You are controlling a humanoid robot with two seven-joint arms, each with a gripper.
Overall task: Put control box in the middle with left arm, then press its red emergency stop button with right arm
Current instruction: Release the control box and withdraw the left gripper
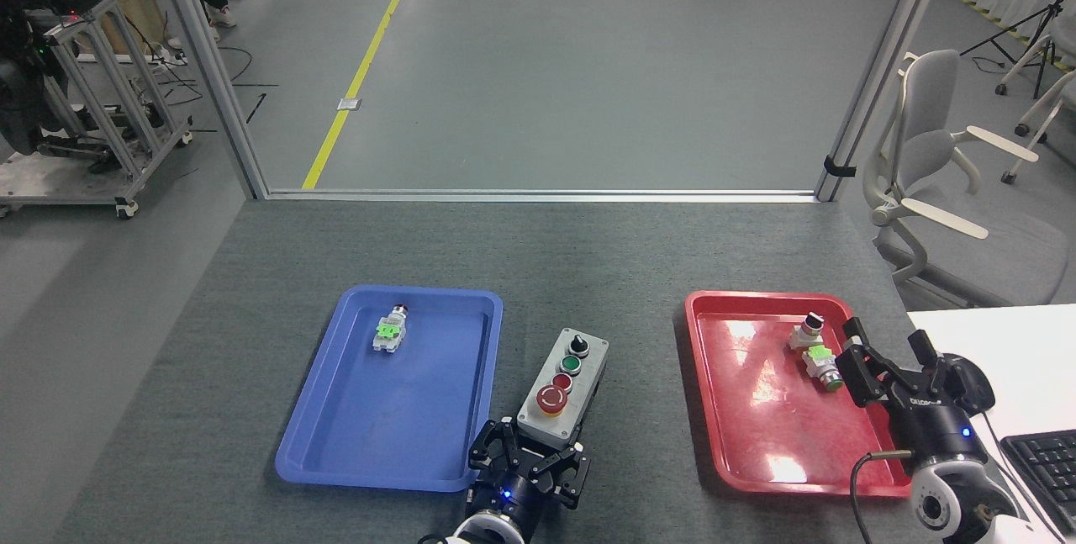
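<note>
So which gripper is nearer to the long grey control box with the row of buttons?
Left. The left gripper is at the near end of the control box, fingers around it. The right gripper sits far right, over the red tray's edge.

A grey felt-like table (538, 250) fills the near half of the view. Beyond its far edge runs an aluminium frame rail (538, 194), with two slanted frame posts rising at its ends, one on the left (210, 65) and one on the right (874, 65). Behind lies a smooth grey floor (605, 81) marked with yellow lines (361, 73). At far left stands a wheeled metal cart (101, 124) with cables on the floor beside it. On the right are pale grey office chairs (933, 149), a black tripod (1021, 27), and a white desk corner (1009, 351) bearing a black keyboard (1042, 460).
</note>
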